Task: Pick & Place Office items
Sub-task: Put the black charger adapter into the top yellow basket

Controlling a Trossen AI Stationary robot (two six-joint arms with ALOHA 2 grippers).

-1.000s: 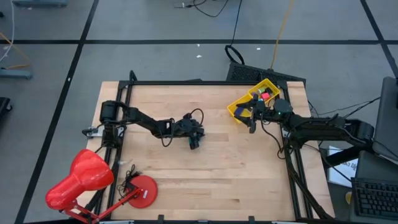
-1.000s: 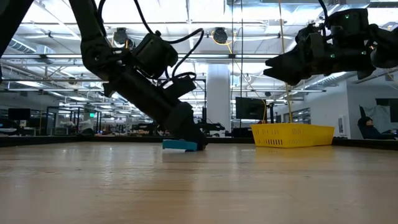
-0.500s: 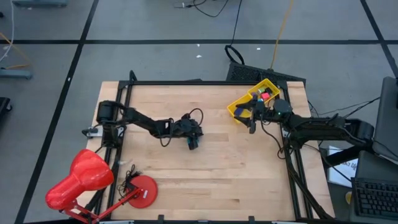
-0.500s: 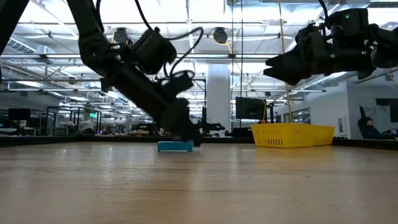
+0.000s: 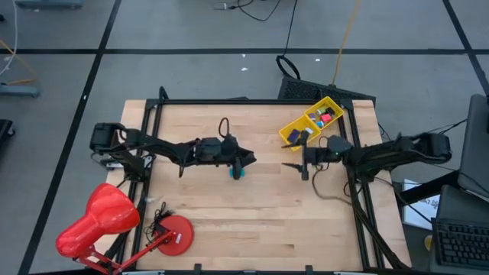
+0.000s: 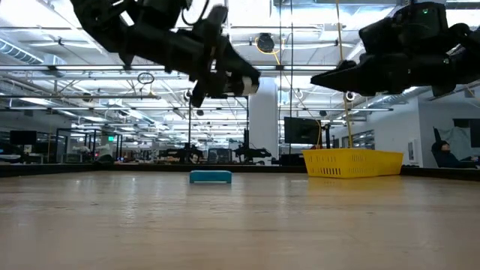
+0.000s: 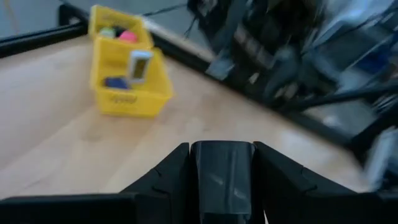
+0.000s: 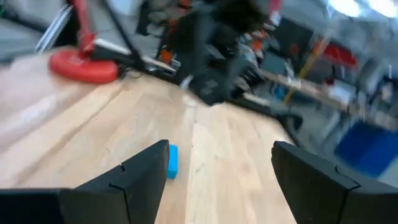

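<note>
Right wrist view: your right gripper (image 8: pixel 219 152) gapes empty; blue piece (image 8: pixel 172 160) ahead, probably light, rigid; pinch long sides. Left gripper (image 5: pixel 246 160) raised nearby.

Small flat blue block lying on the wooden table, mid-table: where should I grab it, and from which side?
Take the small flat blue block across its narrow width, coming straight down from above. It lies flat and low on the wooden table, so a sideways approach would scrape the surface. The left gripper hangs just above it, raised clear; the right gripper, open, faces it from the yellow rectangular plastic tray side.
</note>
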